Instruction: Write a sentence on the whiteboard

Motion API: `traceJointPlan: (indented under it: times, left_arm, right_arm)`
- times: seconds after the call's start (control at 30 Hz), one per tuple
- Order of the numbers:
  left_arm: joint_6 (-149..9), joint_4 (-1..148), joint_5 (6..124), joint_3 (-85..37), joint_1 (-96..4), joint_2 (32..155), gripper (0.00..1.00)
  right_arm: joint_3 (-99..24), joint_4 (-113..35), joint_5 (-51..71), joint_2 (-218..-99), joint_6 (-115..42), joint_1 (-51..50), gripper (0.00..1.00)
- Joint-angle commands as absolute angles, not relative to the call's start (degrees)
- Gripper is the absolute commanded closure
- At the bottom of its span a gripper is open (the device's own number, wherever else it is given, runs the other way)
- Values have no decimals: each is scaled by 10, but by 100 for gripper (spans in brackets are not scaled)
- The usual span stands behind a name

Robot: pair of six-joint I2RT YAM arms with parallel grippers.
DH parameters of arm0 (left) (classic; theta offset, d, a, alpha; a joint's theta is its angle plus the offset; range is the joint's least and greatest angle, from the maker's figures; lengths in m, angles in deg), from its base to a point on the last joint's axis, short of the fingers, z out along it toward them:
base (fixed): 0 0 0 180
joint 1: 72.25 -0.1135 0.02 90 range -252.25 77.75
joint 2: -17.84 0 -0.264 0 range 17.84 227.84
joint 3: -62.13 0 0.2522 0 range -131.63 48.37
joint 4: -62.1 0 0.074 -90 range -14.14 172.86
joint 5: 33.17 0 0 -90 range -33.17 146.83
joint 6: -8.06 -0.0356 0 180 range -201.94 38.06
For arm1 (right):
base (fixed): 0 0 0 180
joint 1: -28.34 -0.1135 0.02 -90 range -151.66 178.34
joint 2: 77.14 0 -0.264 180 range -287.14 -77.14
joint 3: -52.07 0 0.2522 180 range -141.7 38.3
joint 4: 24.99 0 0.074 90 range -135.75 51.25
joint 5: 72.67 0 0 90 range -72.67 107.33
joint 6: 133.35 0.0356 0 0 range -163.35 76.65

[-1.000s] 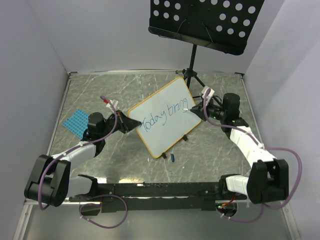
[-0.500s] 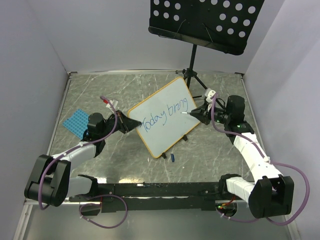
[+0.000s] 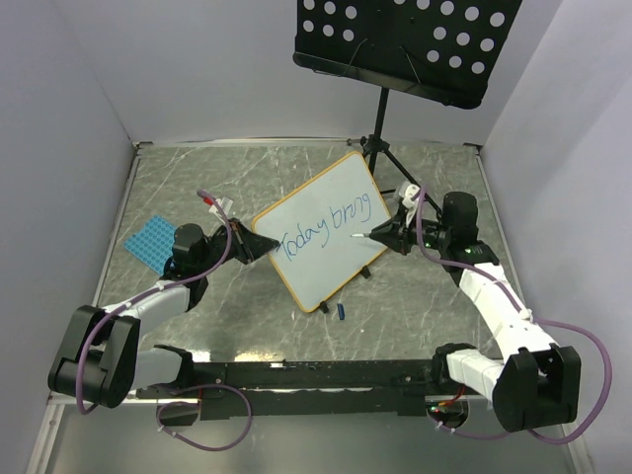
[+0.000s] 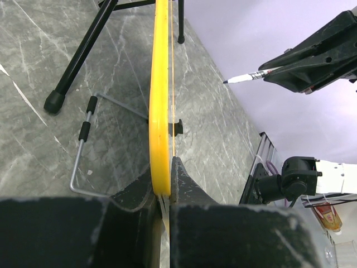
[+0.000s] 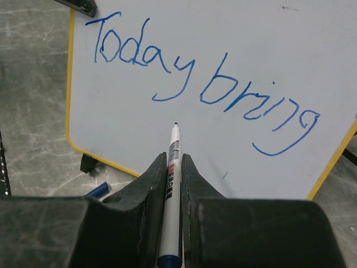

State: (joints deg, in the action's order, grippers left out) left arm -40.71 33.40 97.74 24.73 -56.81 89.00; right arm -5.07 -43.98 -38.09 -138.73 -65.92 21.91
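Right claw (image 5: 174,167) is pressed together on a blue marker (image 5: 171,192), with the barrel running out between the fingers and the tip forward. Left claw (image 4: 165,177) pinches the yellow frame of the whiteboard (image 3: 321,229) and holds it propped at a slant on the tabletop (image 3: 197,178). The board stands between the two claws, directly ahead of each. The sentence (image 5: 206,84) so far reads "Today bring": one blue line, just beyond the marker tip in the right wrist view. Change over the last second: the right claw has drawn away from the tail of the "g" and slid down and toward the left claw. The tip now sits beneath the gap between "y" and "b", over blank board. No new stroke has appeared in that time. The left wrist view, edge-on to the board, shows the tip clear of the writing face. The left claw and board have not shifted. Reading: pen lift, probably repositioning to start a second line. The task is part done, since the wording is not yet a full sentence. The next contact wants a gentle touch-down, as the board is steadied by one claw only. A small blue cap (image 3: 342,312) lies on the tabletop short of the right claw, by the board's lower edge.
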Motion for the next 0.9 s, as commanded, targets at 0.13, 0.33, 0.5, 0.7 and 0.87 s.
traceJointPlan:
  times: [0.13,0.33,0.5,0.7,0.87]
  left_arm:
    - [-457,361,1025,268,-555,901,99]
    - [-456,360,1024,269,-555,900,99]
    - [-456,362,1024,268,-555,897,99]
    - [-456,362,1024,269,-556,897,99]
    - [-456,363,1024,268,-555,898,99]
  right_arm:
    - [-46,-434,-406,-1381,-671,193,100]
    - [-45,-431,-401,-1379,-669,175,100]
    - [-46,-431,-395,-1381,-670,167,100]
    - [-46,-426,-382,-1380,-669,163,100]
    - [-48,-392,-334,-1379,-662,169,100]
